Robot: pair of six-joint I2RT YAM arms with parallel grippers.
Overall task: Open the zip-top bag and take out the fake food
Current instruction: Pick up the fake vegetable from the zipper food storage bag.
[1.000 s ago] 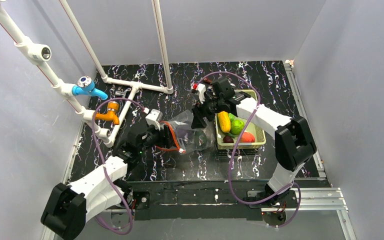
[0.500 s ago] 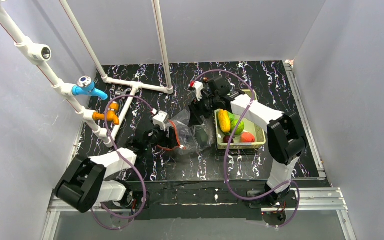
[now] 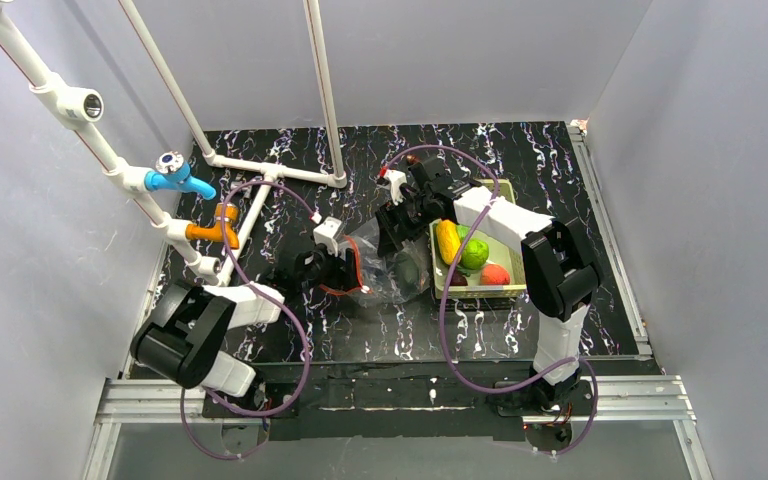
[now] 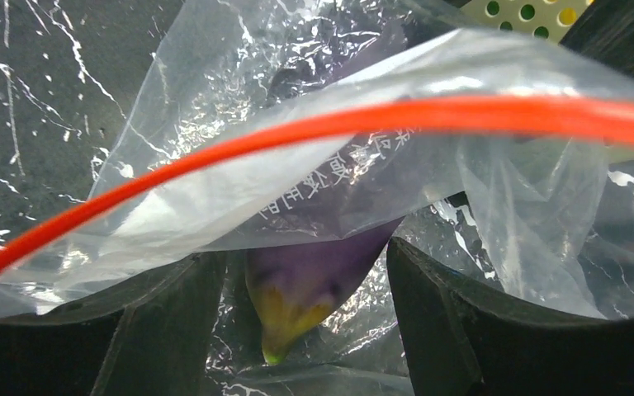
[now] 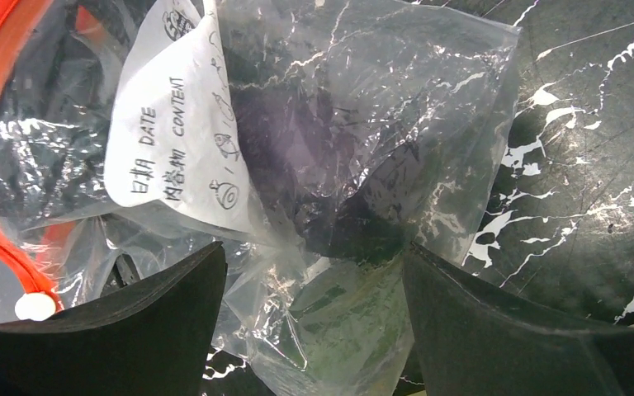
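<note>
The zip-top bag (image 3: 388, 258) lies crumpled left of the yellow-green basket (image 3: 480, 293), its red-orange zipper strip (image 4: 314, 125) gaping open. My left gripper (image 3: 348, 270) is open at the bag's mouth. In the left wrist view (image 4: 305, 252) its fingers flank the purple eggplant (image 4: 314, 276) without closing on it. My right gripper (image 3: 397, 232) is open over the bag's far side. In the right wrist view (image 5: 314, 247) bag plastic and a dark green piece (image 5: 355, 318) lie between its fingers. The basket holds a yellow piece (image 3: 448, 242), a green fruit (image 3: 475, 253) and a red tomato (image 3: 495, 274).
A white pipe frame (image 3: 260, 170) with a blue fitting (image 3: 175, 178) and an orange fitting (image 3: 218, 228) stands at the back left. Grey walls close in the black marbled table (image 3: 550, 160) on three sides.
My left arm has swung right and pushed its gripper into the bag's mouth. My right gripper has moved slightly down. The bag has settled lower.
</note>
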